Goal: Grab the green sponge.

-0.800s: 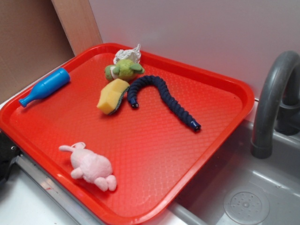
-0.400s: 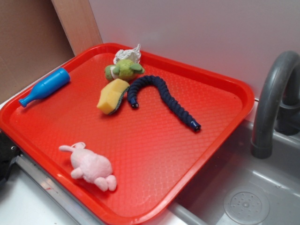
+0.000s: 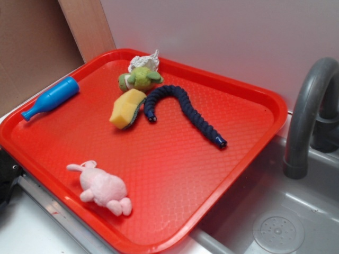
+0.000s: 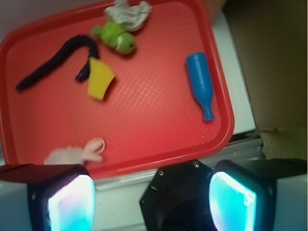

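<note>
The green sponge (image 3: 126, 108) is a yellow foam block with a dark green layer on its right face. It lies on the red tray (image 3: 254, 137), between the fuzzy green plush (image 3: 140, 79) and the head of the dark blue braided snake (image 3: 185, 111). In the wrist view the sponge (image 4: 99, 79) shows far ahead. My gripper (image 4: 151, 202) is open and empty, its two pads wide apart, above the counter edge just off the tray's near rim (image 4: 192, 154). In the exterior view only a black part of the arm (image 3: 6, 177) shows at the left edge.
A blue plastic bottle (image 3: 50, 98) lies at the tray's left rim. A pink plush bunny (image 3: 103, 188) lies near the front rim. Crumpled white stuff (image 3: 144, 61) sits behind the green plush. A grey faucet (image 3: 310, 116) and sink (image 3: 275, 227) are to the right.
</note>
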Robot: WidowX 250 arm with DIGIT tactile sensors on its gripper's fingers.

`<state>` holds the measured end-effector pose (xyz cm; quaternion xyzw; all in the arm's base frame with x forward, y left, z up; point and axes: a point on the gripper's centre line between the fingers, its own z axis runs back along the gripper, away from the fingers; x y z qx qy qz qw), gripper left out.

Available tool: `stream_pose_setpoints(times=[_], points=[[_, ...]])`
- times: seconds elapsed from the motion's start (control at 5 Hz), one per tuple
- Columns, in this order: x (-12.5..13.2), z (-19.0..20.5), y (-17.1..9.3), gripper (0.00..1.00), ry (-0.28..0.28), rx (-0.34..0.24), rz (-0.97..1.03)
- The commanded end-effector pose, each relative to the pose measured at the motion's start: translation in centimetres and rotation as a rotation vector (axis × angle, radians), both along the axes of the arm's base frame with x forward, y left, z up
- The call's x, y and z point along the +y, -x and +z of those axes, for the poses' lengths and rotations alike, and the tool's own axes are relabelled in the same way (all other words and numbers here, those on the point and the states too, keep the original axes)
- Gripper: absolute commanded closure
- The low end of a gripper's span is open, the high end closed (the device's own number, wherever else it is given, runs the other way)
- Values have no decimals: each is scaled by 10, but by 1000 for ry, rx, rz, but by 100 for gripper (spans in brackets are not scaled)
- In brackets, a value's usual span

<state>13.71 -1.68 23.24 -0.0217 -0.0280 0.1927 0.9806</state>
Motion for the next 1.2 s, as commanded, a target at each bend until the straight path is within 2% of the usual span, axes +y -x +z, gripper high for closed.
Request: stream_pose_setpoints(times=[0.0,0.2,0.6,0.8,1.0], points=[[-5,-40,-26,0,57,-11,203],[-9,-73,-40,0,100,-36,266],[-22,-118,-72,0,139,-96,297],[-36,-146,-87,0,164,-96,246],[-54,-166,-93,0,339,-88,197]])
